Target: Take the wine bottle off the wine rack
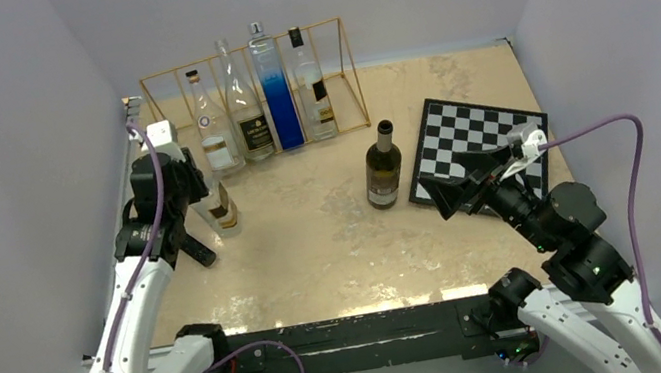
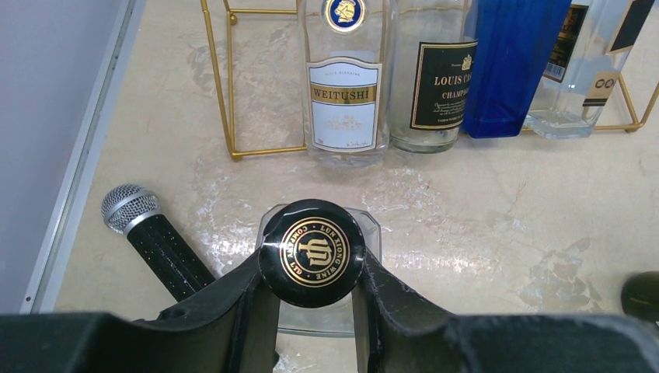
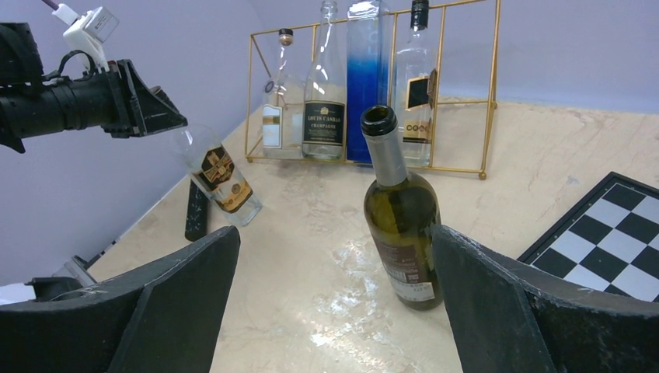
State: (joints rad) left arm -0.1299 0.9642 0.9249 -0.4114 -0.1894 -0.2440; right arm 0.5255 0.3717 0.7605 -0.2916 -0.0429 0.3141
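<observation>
My top view looks down from above and behind the arm bases over the whole bench [image 1: 317, 250]. The left wrist camera sits close to the wine rack [image 1: 353, 71], facing its left end; the right wrist looks low across from farther. All share it.

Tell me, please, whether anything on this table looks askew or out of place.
Yes. The small black-capped bottle, gripped at its cap by the left gripper, leans over in front of the wine rack instead of standing upright. A microphone also lies on the table beside it, odd among bottles.
</observation>
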